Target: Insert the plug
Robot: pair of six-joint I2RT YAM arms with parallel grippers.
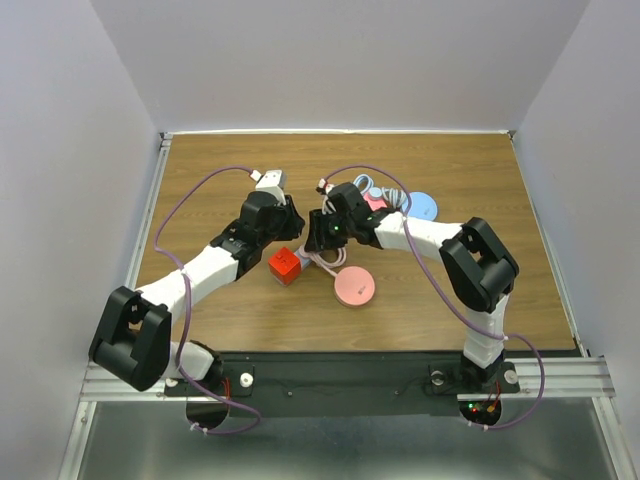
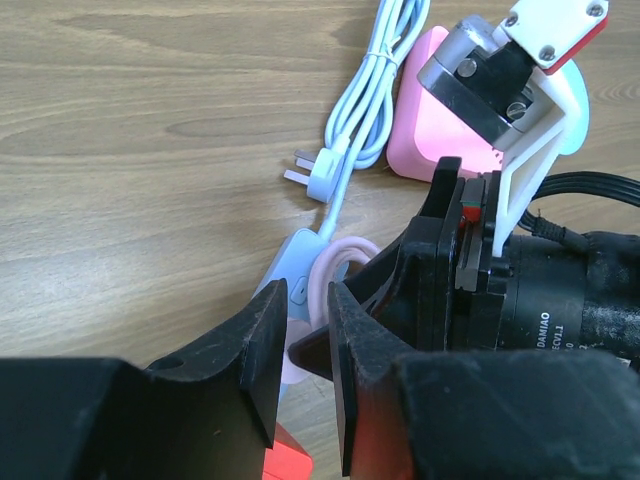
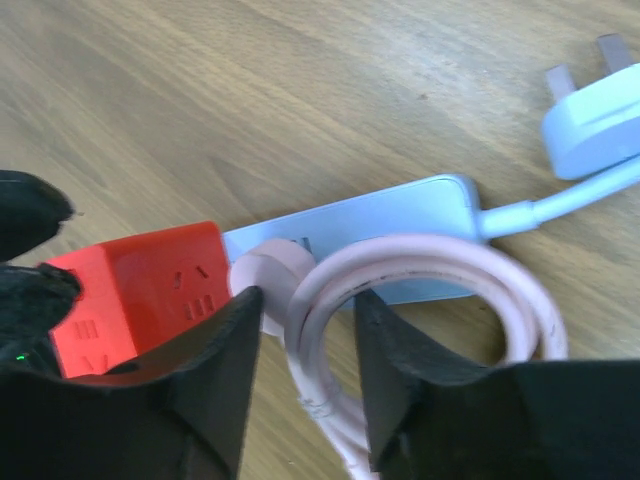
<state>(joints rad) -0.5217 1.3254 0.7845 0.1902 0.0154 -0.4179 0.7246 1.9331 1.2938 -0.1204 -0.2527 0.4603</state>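
Centrally on the wooden table [image 1: 200, 180], both arms meet over a red cube socket [image 3: 140, 285]. A pink plug [image 3: 268, 278] touches the cube's side face, its pink cord [image 3: 430, 270] looping across a pale blue power strip [image 3: 400, 215]. The right gripper [image 3: 300, 330] straddles that cord just behind the plug — jaws close around it. The left gripper [image 2: 300, 345] hangs nearby, fingers narrowly parted, holding nothing — a blue plug [image 2: 318, 178] lies beyond.

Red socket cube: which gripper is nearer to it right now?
Right. The right gripper is closing around the pink cable right beside the red socket cube; the left gripper sits just above it.
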